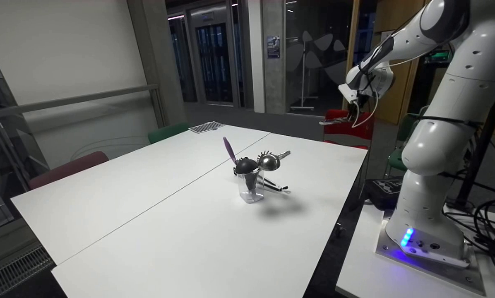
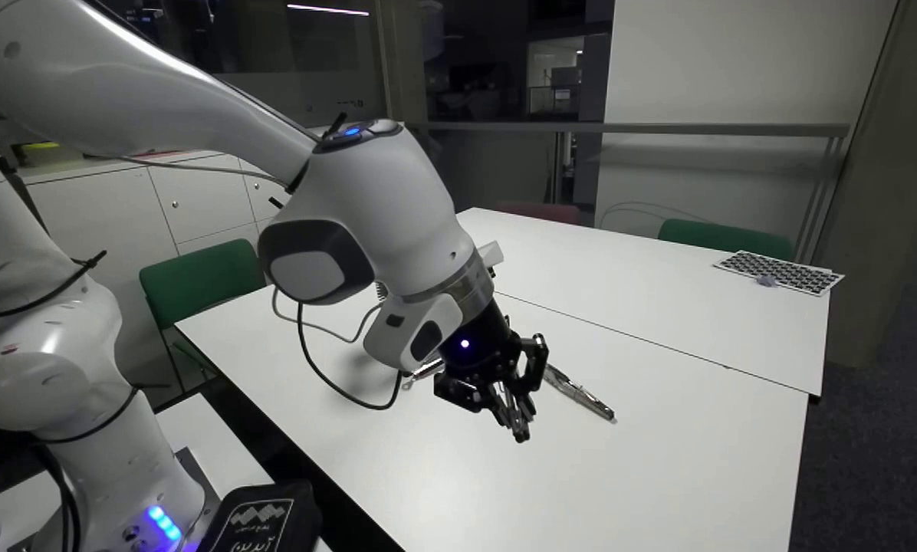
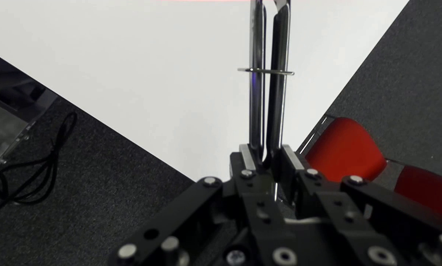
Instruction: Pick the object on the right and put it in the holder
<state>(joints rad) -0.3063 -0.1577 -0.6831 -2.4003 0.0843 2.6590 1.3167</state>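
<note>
My gripper (image 3: 269, 157) is shut on a slim, dark grey metal utensil (image 3: 257, 111) with two long bars and a ring across them, which fits the object. It points away from the fingertips and leaves the top of the wrist view. In both exterior views the gripper (image 1: 352, 111) (image 2: 504, 387) is raised, with the utensil (image 1: 333, 121) (image 2: 517, 425) projecting from it. The holder (image 1: 251, 194), a clear cup, stands on the white table (image 1: 189, 231), apart from the gripper. A black head, a steel ladle and a purple handle stick out of it. My arm hides the holder in an exterior view.
A metal utensil (image 1: 285, 154) (image 2: 579, 392) lies on the table behind the holder. Black-tipped tongs (image 1: 274, 186) lie beside the cup. A patterned board (image 1: 206, 126) (image 2: 779, 273) lies at the table's far corner. A red chair (image 1: 347, 126) (image 3: 346, 149) stands by the table edge.
</note>
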